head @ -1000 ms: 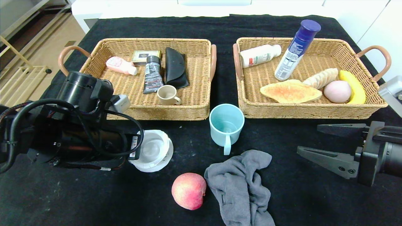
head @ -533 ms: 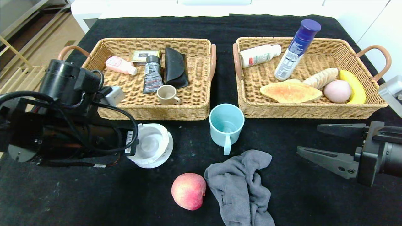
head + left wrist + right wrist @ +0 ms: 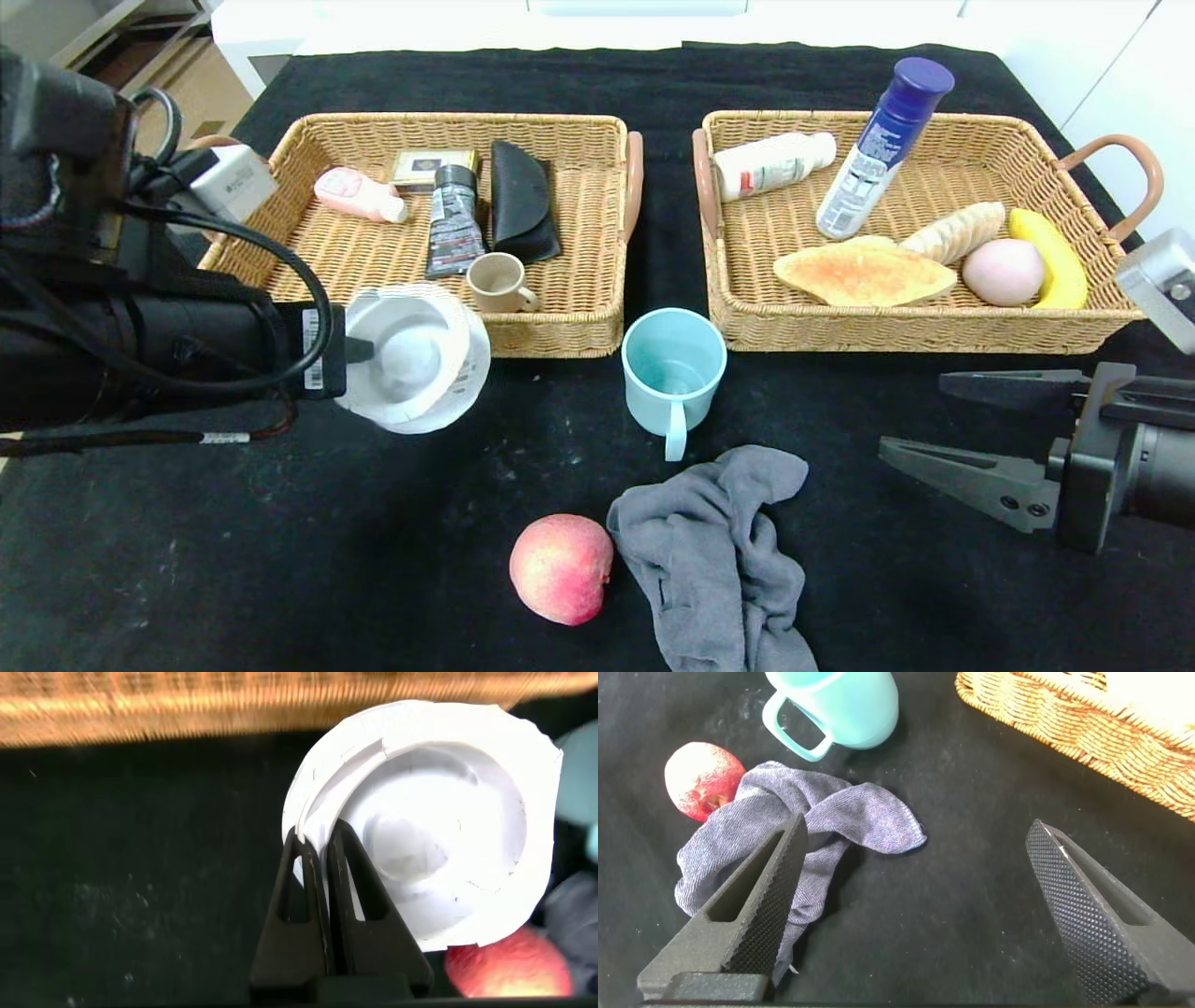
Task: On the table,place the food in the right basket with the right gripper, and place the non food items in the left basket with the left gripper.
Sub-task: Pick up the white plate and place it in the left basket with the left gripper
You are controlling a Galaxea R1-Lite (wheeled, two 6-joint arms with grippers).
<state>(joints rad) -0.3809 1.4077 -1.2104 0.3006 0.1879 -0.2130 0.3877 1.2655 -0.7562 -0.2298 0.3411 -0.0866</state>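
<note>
One move: white lid (image 3: 415,359) goes into left basket (image 3: 569,329), just behind it.
L grip: left gripper (image 3: 318,851) pinching lid rim.
R grip: right gripper (image 3: 943,420) parked, fingers wide apart.

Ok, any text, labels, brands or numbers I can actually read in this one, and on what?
None can be read.
Blue-capped spray can: printed label, too blurred.
White bottle: coloured print, too small.
Grey tube: print, too small.
Small tin: emblem, unreadable.
Sticker on left arm: barcode, no legible digits.
</note>
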